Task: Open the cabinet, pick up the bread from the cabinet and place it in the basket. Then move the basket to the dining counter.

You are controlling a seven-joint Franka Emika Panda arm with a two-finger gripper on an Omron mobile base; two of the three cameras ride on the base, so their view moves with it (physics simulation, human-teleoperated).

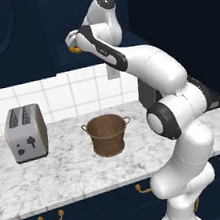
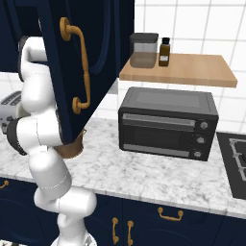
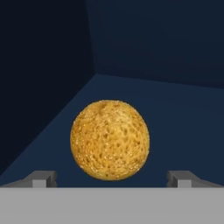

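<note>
I had the dark navy arched-panel cabinet (image 2: 72, 62) open. My pincer (image 3: 112, 179) stood wide around the round golden-orange bread (image 3: 110, 139) inside it, ungrasped. Below the cabinet, the brown woven basket (image 1: 107, 134) waited empty; transfer remained.

From behind the arm's left we look down on the counter (image 1: 52, 177), basket (image 1: 107, 134) mid-frame. From its right we face the open cabinet door (image 2: 81, 62) at left. Both share the toaster (image 1: 26, 132). The hand camera sits close behind the bread (image 3: 110, 139), inside the cabinet.
</note>
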